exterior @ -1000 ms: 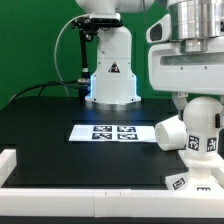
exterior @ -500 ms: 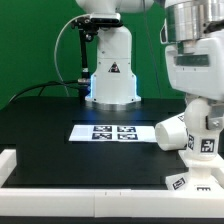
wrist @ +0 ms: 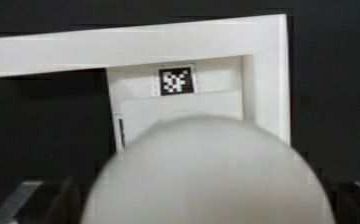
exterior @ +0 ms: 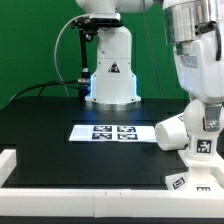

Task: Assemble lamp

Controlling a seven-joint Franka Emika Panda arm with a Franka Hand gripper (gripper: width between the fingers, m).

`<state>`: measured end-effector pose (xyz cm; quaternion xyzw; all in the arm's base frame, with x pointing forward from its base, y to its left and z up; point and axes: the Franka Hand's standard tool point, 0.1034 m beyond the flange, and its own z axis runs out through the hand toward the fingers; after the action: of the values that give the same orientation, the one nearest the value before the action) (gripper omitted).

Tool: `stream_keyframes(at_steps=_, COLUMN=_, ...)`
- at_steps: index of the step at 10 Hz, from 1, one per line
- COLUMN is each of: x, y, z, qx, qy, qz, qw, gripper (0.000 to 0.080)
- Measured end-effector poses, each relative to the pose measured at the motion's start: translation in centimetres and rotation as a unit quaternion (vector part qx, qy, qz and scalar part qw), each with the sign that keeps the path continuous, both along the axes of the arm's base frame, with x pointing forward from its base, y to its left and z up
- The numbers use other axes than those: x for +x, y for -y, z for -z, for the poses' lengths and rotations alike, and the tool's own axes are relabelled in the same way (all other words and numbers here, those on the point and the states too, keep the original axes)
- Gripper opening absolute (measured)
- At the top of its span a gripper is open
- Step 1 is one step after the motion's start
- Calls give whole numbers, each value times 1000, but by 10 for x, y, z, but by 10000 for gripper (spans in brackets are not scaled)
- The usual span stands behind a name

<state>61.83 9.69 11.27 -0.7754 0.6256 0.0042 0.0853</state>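
My gripper is open around the white round bulb, which stands upright with its tagged neck pointing down over the flat square base at the exterior view's right front. In the wrist view the bulb fills the foreground between my dark fingers, with the base and its black tag beyond it. The cone shade lies on its side just to the exterior view's left of the bulb, close to it.
The marker board lies on the black table in the middle. The big white robot pedestal stands behind it. A white raised rim borders the table's front and left and shows in the wrist view.
The arm has turned the gripper in place. The shade and base have not moved.
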Motion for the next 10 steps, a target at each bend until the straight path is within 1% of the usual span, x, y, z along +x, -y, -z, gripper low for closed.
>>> stream_keyframes(at_steps=1, x=-1, y=-3, z=-1, qx=-11, qy=3, qz=-97, qw=995, gripper=690)
stream_keyframes(at_steps=2, x=-2, y=-6, z=-2, qx=-17, qy=3, qz=-151, qw=988, gripper=698)
stream_keyframes(at_steps=5, x=-1, y=-4, z=-1, qx=-25, qy=17, qz=-237, qw=971, gripper=698)
stream_keyframes(at_steps=6, x=-1, y=-1, z=-1, qx=-40, qy=24, qz=-313, qw=949, gripper=698)
stream_keyframes(at_steps=7, x=-1, y=5, z=-1, qx=-78, qy=25, qz=-437, qw=896, gripper=698)
stream_keyframes(at_steps=8, x=0, y=5, z=-1, qx=-99, qy=26, qz=-529, qw=842, gripper=698)
stream_keyframes(at_steps=9, x=1, y=1, z=0, qx=-111, qy=30, qz=-609, qw=785, gripper=698)
stream_keyframes(at_steps=10, x=1, y=0, z=0, qx=-111, qy=32, qz=-636, qw=763, gripper=698)
